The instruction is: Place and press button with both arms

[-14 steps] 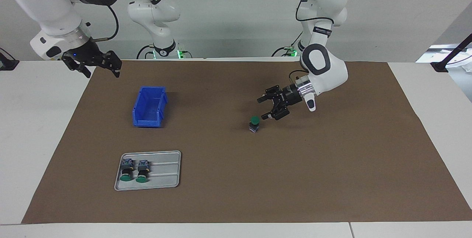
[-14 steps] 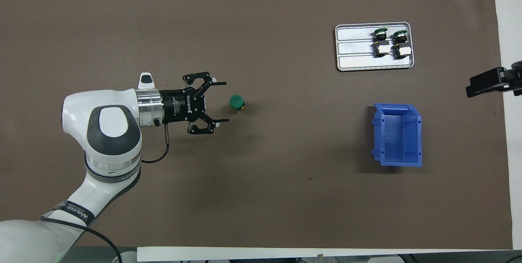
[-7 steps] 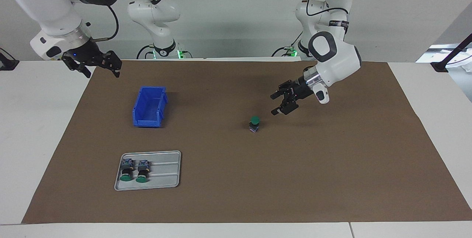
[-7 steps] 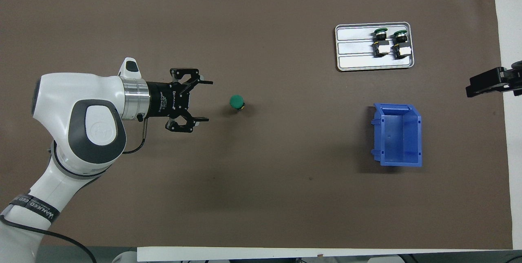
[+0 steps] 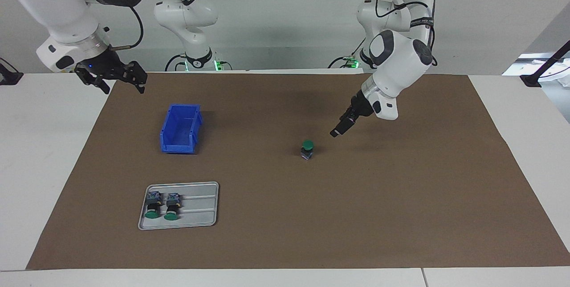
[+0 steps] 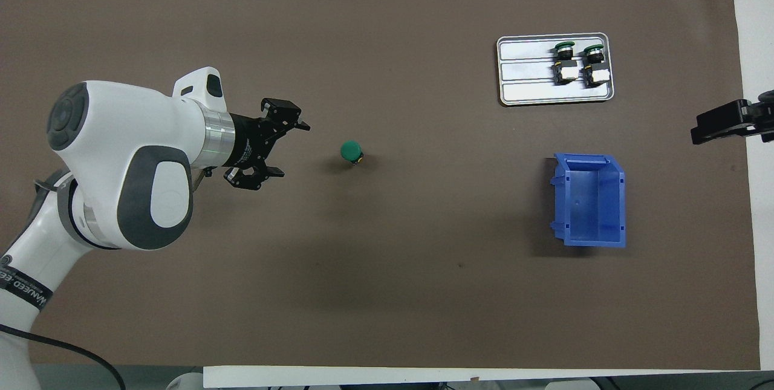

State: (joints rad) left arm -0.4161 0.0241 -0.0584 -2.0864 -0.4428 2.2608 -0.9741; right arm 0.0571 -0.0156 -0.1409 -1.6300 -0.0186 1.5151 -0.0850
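Observation:
One button [image 5: 307, 149] [image 6: 351, 152] stands upright on the brown mat, green cap up, with nothing touching it. My left gripper [image 5: 335, 133] [image 6: 292, 151] hangs open and empty over the mat, a short way from the button toward the left arm's end of the table, tilted down at it. The facing view shows it edge-on. My right gripper [image 5: 123, 87] [image 6: 696, 133] waits open and empty over the mat's edge at the right arm's end, near the blue bin.
A blue bin [image 5: 180, 129] [image 6: 589, 199] sits on the mat toward the right arm's end. Farther from the robots, a grey tray [image 5: 200, 209] [image 6: 526, 69] holds two more buttons [image 5: 153, 207] [image 6: 563, 63] lying side by side.
My left gripper has drawn back from the standing button toward the left arm's end, risen and turned its wrist. The button and the right arm have stayed put.

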